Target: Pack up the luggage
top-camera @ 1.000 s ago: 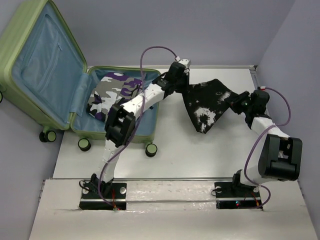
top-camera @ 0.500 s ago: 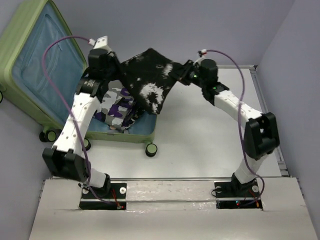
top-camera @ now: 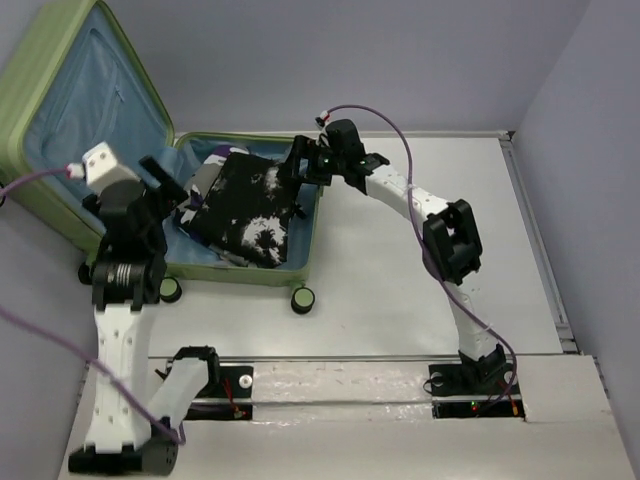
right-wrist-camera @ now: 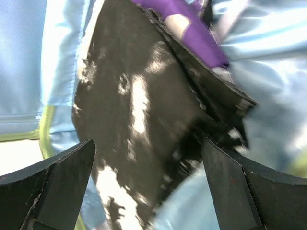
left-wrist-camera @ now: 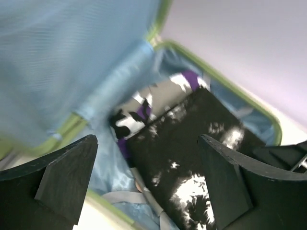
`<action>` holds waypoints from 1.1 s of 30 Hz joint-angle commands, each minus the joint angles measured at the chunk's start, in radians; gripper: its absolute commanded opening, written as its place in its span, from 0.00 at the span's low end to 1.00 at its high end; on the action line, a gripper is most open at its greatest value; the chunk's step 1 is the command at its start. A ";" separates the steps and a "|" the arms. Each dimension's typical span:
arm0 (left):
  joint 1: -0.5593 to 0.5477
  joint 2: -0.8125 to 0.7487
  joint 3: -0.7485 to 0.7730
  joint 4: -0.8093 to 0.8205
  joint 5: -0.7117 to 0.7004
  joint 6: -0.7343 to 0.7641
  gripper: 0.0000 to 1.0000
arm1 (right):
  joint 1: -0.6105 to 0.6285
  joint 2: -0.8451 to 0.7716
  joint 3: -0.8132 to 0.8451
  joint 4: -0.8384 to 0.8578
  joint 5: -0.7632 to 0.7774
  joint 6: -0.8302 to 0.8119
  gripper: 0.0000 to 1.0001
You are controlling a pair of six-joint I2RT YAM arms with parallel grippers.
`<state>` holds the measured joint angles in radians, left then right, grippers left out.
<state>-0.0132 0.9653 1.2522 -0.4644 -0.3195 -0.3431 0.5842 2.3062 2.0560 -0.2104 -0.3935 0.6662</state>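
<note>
Currently: luggage (top-camera: 90,100) sits open at upper left of the worktop (top-camera: 400,280), lid raised. Black-and-white garment (top-camera: 250,205) lies in its lower half atop a camouflage piece (left-wrist-camera: 144,103). Left pincer (left-wrist-camera: 146,143) and right pincer (right-wrist-camera: 147,143) both gape wide above it, gripping nothing.

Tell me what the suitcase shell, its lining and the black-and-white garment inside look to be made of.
Luggage shell: likely hard moulded plastic, matte light green, keeping a rigid shape.
Lining: thin synthetic-looking fabric, light blue, slightly sheer and wrinkled.
Black-and-white garment: soft cloth, perhaps cotton or a blend, matte, lying limp and folded; the exact fibre cannot be told.
</note>
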 commanded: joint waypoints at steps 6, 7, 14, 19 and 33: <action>0.004 -0.303 -0.089 -0.218 -0.484 -0.027 0.74 | -0.020 -0.315 -0.204 -0.026 0.094 -0.180 0.96; 0.004 -0.306 -0.086 -0.229 -0.578 -0.019 0.74 | -0.020 -0.359 -0.221 -0.027 0.107 -0.191 0.96; 0.005 -0.159 -0.040 -0.067 -0.839 0.165 0.84 | -0.020 -0.487 -0.362 0.021 0.033 -0.220 0.96; 0.091 0.038 0.145 -0.083 -0.774 0.178 0.81 | -0.020 -0.571 -0.479 0.062 0.031 -0.238 0.96; 0.203 0.187 0.167 -0.014 -0.724 0.196 0.29 | -0.058 -0.610 -0.585 0.092 0.058 -0.257 0.95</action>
<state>0.1684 1.1439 1.3743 -0.5243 -1.0378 -0.1360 0.5591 1.7412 1.4773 -0.1780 -0.3447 0.4248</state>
